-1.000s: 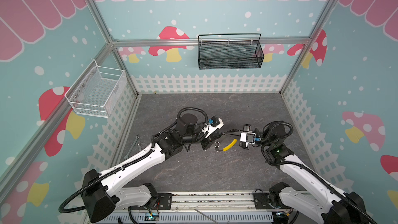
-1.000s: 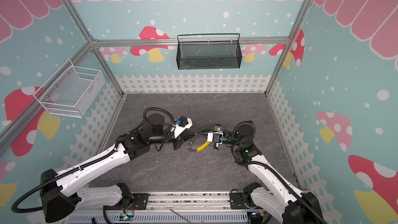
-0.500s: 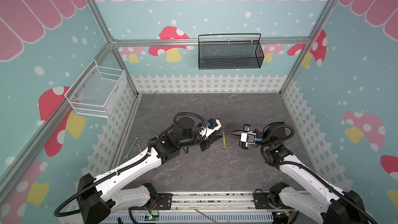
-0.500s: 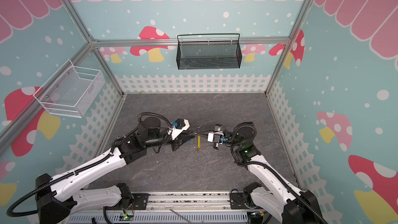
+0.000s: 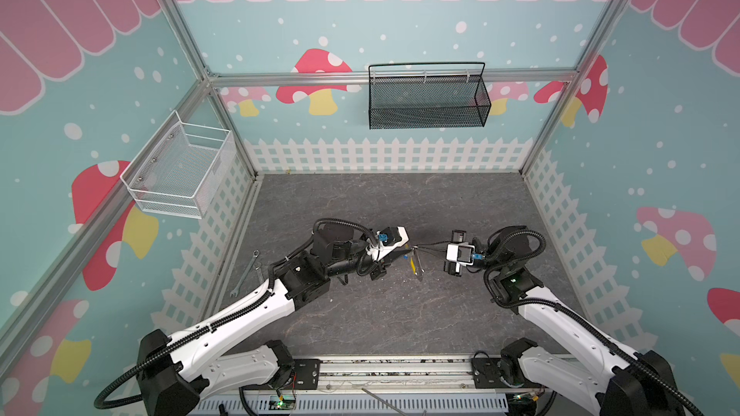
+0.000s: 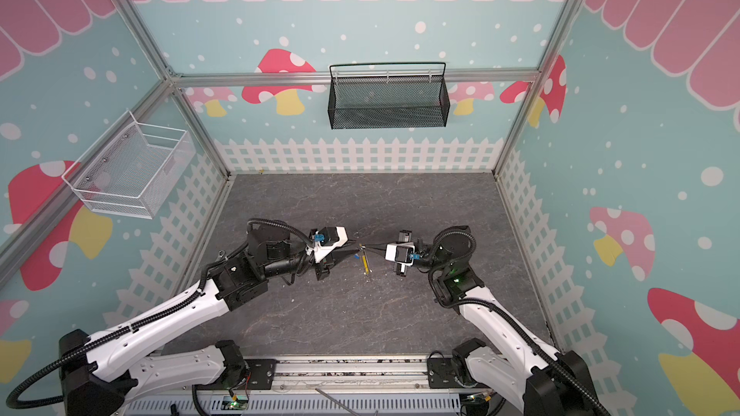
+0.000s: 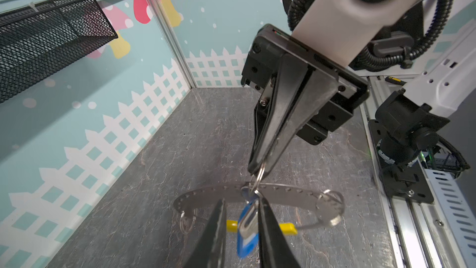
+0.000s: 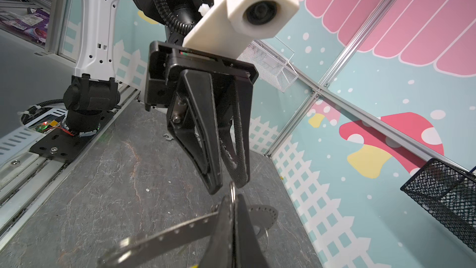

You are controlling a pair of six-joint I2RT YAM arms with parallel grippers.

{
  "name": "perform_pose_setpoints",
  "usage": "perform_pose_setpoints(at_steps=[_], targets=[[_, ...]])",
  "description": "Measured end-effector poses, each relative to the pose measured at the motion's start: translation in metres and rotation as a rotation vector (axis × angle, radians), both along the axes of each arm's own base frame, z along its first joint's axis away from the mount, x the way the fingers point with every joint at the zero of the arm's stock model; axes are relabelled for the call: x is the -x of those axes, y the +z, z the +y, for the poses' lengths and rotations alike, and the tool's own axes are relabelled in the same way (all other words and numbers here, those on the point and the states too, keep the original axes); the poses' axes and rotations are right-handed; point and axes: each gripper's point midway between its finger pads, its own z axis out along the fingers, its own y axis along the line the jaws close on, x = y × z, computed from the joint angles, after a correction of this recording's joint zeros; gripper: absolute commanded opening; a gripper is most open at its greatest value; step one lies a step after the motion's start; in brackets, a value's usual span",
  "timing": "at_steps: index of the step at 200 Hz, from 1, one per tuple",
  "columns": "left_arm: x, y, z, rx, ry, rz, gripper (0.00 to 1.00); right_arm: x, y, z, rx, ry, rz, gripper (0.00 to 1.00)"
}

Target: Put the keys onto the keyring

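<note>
As the key (image 7: 246, 238) w/ the blue head hangs right at the small silver ring of the keyring (image 7: 259, 177), between the tips of the left gripper (image 7: 240, 199), the step in hand is prob. the end of threading: key on the ring, or nearly so. Whether its hole has passed fully onto the coil I cannot tell, as that spot is too small.

The left jaws stand a little apart. The key lies in the gap, against one finger (image 7: 269, 228), but is not clamped. The right gripper (image 7: 258, 170) has its jaws closed and pinches the ring by its edge. The dotted strap (image 7: 206, 194) w/ yellow segment hangs under it. If its low end touches the table (image 5: 400, 202), I cannot say.

Next move, in my judgement: left closes its jaws on the key again, and right holds its pinch firm. If the key slips off, a regrip is needed.

Pose: in both top views the arms reach from the front rail to the middle, elbows bent, grippers tip to tip, fingers approx. level.
</note>
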Motion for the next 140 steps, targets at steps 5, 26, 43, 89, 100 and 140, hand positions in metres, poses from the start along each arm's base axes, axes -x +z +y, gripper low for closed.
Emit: perform_pose_setpoints(at_steps=[5, 26, 43, 89, 100, 140], targets=[[0.000, 0.000, -0.001, -0.001, -0.005, -0.003, 0.21, 0.000, 0.000, 0.000, 0.000, 0.000, 0.001, 0.00], [0.001, 0.004, -0.002, 0.001, -0.017, -0.018, 0.21, 0.000, 0.000, 0.000, -0.001, 0.002, 0.006, 0.00], [0.002, 0.006, -0.003, 0.003, -0.022, -0.024, 0.20, 0.001, -0.001, 0.000, 0.000, 0.007, 0.010, 0.00], [0.005, 0.009, -0.010, 0.003, -0.057, -0.028, 0.17, 0.000, -0.001, 0.001, -0.001, 0.014, 0.022, 0.00], [0.006, 0.006, -0.011, -0.003, -0.063, -0.023, 0.17, 0.001, -0.001, 0.001, -0.002, 0.016, 0.022, 0.00], [0.008, 0.002, -0.011, -0.021, -0.068, -0.018, 0.12, 0.001, -0.001, 0.001, -0.003, 0.018, 0.025, 0.00]])
